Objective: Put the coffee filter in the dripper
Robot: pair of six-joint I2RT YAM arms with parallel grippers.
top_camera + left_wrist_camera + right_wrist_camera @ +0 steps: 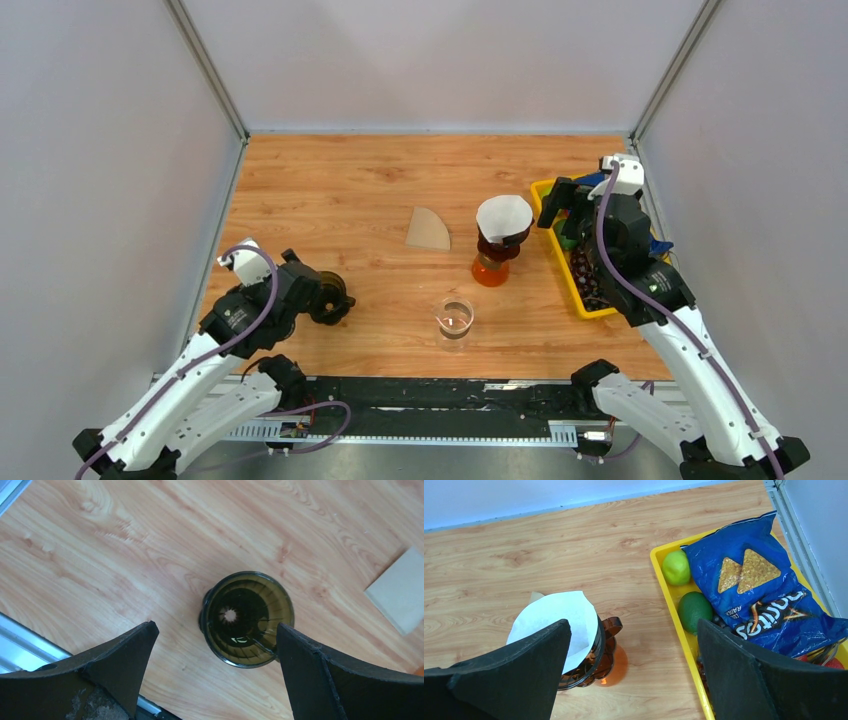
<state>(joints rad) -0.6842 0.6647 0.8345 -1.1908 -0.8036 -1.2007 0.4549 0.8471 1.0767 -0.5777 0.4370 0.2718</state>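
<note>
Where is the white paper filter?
Top view, right of centre: the white filter sits in the brown dripper, between the flat tan filter and the yellow tray.

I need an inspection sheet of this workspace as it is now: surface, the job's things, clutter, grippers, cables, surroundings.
Surface: wooden table, no spill seen.
Job's things: brown filter lies flat, apart from both drippers; dark dripper is empty; amber dripper already holds a white filter.
Clutter: glass cup near the front edge; yellow tray with a chip bag and two limes.
Grippers: left gripper open, empty, above the dark dripper; right gripper open, empty, between the amber dripper and the tray.
Cables: a purple cable runs along each arm.
Surroundings: grey walls on three sides.
</note>
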